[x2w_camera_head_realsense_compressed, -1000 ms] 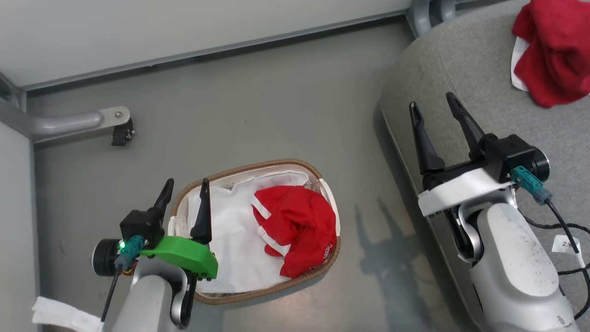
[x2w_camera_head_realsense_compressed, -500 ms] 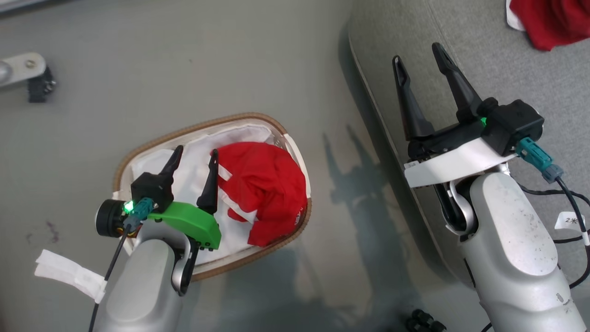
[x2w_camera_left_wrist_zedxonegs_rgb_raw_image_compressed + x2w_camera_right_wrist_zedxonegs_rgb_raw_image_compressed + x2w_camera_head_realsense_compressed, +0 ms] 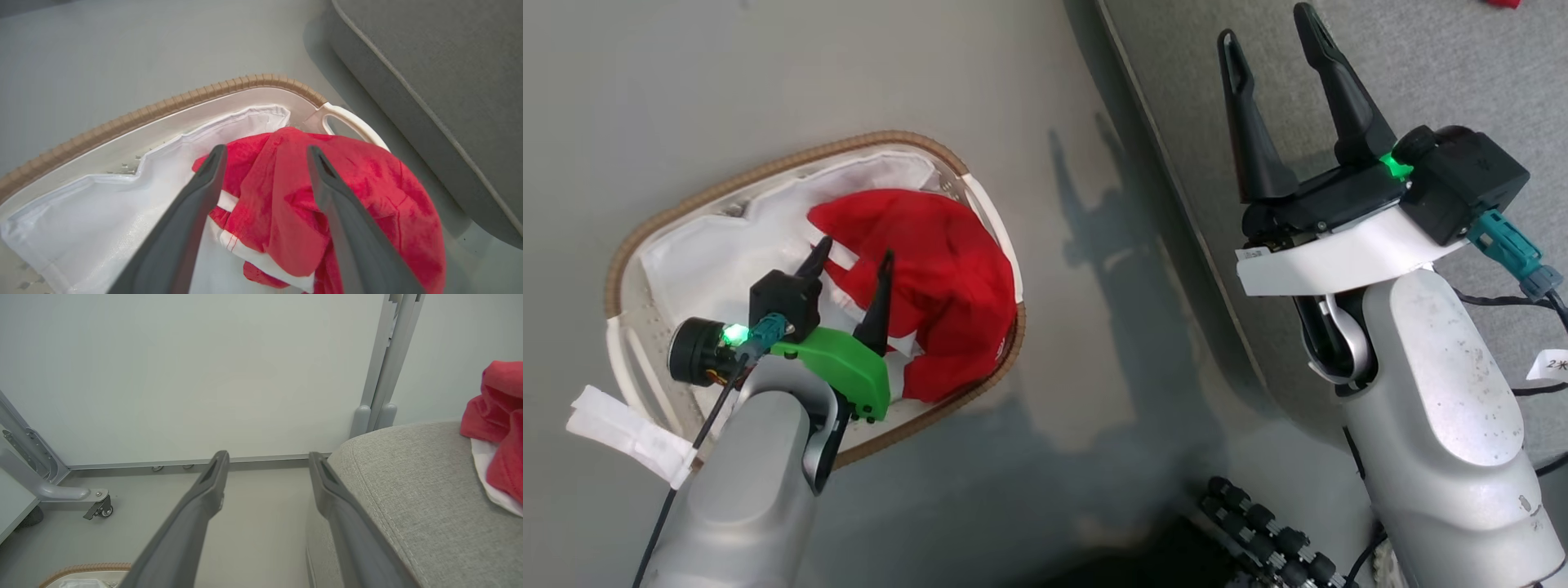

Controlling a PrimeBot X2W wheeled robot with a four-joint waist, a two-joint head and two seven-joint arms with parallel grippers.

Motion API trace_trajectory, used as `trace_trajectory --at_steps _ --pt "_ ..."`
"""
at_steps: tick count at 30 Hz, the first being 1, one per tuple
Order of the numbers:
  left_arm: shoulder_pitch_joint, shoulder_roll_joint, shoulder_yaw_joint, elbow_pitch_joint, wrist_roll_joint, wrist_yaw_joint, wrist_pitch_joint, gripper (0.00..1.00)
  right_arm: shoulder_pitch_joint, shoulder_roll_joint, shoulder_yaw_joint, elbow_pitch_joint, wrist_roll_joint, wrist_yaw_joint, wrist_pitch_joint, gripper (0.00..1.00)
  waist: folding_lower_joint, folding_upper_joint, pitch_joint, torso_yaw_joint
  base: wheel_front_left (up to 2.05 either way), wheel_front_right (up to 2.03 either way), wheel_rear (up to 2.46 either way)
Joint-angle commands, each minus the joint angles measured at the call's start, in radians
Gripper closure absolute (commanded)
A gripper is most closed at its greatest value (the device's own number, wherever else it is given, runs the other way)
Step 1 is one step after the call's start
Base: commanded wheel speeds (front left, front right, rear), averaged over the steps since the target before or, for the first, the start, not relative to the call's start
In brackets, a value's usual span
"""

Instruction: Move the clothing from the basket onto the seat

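Floor check first. Found the basket (image 3: 882,135) standing on the grey floor (image 3: 768,65), near the rounded edge of the seat (image 3: 1421,65) but apart from it, with a strip of floor between. Saw the clothing (image 3: 939,245), a red garment with white panels, bunched on the white liner (image 3: 711,253) against the basket's edge nearest the seat, rising to the brown rim beside the white side handle (image 3: 351,119). Saw bare liner across the rest of the basket, toward its opposite edge. Caught the left gripper (image 3: 854,250) poised over the basket's middle, both dark fingers (image 3: 196,196) pointing at the near folds of the garment, jaws spread wide and released, red fabric showing in the gap beyond them. Could not tell whether the fingertips touched the cloth or hung just above it. Spotted the right gripper (image 3: 1264,24) up over the seat's rounded edge, also released, jaws wide, gripping no cloth, well apart from the basket. Picked out, in the right wrist view, a second red garment (image 3: 498,416) with a white panel heaped on the seat's top, off to the side of the fingers and apart from them. Noted the stitched seam (image 3: 382,508) running along the seat's edge, close beside one finger in that view. Made out a pale wall (image 3: 204,375) behind and a grey frame leg (image 3: 53,492) ending in a castor (image 3: 102,508) on the floor.
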Motion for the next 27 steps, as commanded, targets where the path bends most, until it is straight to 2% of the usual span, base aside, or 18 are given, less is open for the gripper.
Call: trace_trajectory --at_steps 1,5,15,27 --pt "-0.022 0.017 -0.013 0.018 -0.013 -0.003 0.0 0.0 -0.014 0.0 0.002 -0.006 0.007 -0.001 0.0 0.0 -0.0001 0.0 0.056 -0.042 0.0 0.0 0.0" --pt "-0.048 0.036 -0.052 0.069 -0.029 -0.003 0.0 0.0 -0.023 0.0 0.017 -0.016 0.009 -0.001 0.0 0.0 -0.0001 0.0 0.084 -0.052 0.0 0.0 0.0" --pt "-0.121 0.02 -0.109 0.177 -0.073 -0.003 0.0 0.0 -0.041 -0.001 0.027 -0.04 0.0 -0.001 0.0 0.0 -0.0001 0.0 0.147 -0.055 0.0 0.0 0.0" --pt "-0.208 0.028 -0.237 0.25 -0.1 -0.003 0.0 0.0 -0.043 -0.001 0.01 -0.065 -0.012 -0.001 0.0 0.0 -0.0001 0.0 0.196 -0.045 0.0 0.0 0.0"
